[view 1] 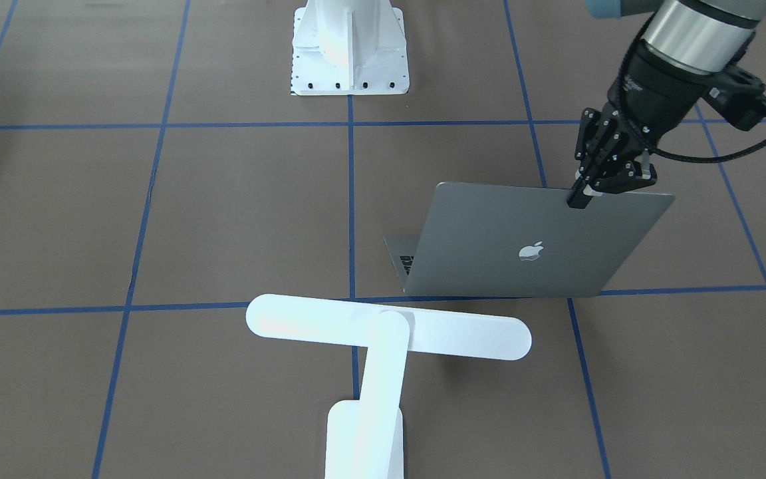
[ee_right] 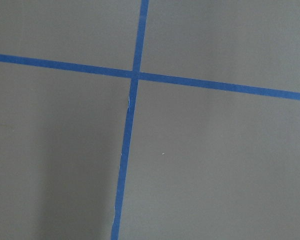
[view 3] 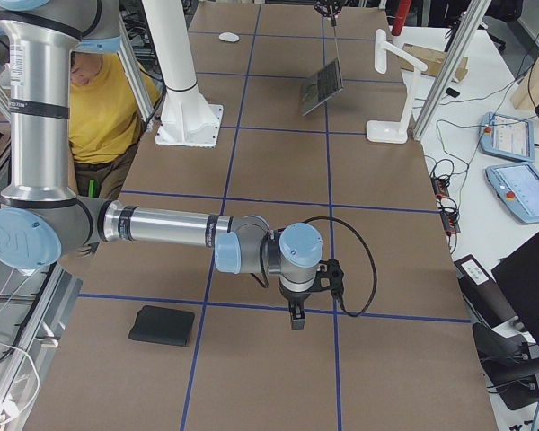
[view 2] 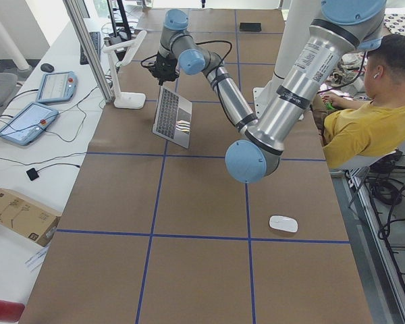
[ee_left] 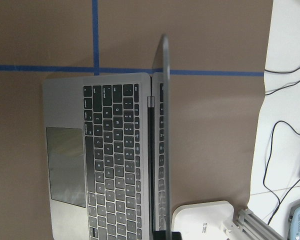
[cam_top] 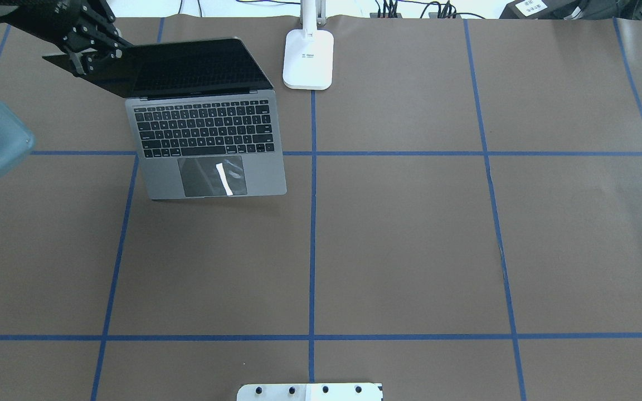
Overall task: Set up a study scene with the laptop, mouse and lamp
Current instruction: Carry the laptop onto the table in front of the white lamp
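The laptop point(view 1: 516, 233) hangs open in the air, left hand point(view 1: 581, 196) clamped on its lid's top edge.

This is a robotics lab. A left arm point(view 2: 290, 94) and a right arm point(view 3: 162, 224), both industrial, work over a table point(cam_top: 410, 239) covered in brown paper and marked with a blue tape grid point(cam_top: 312, 223). A white pedestal point(view 1: 350, 46) is bolted to it. Teach pendants point(view 2: 56, 86) lie on a white side bench point(view 2: 54, 47), aluminium frame posts point(view 2: 88, 47) stand at the table's edge, and an operator in a yellow shirt point(view 2: 368, 128) sits alongside.
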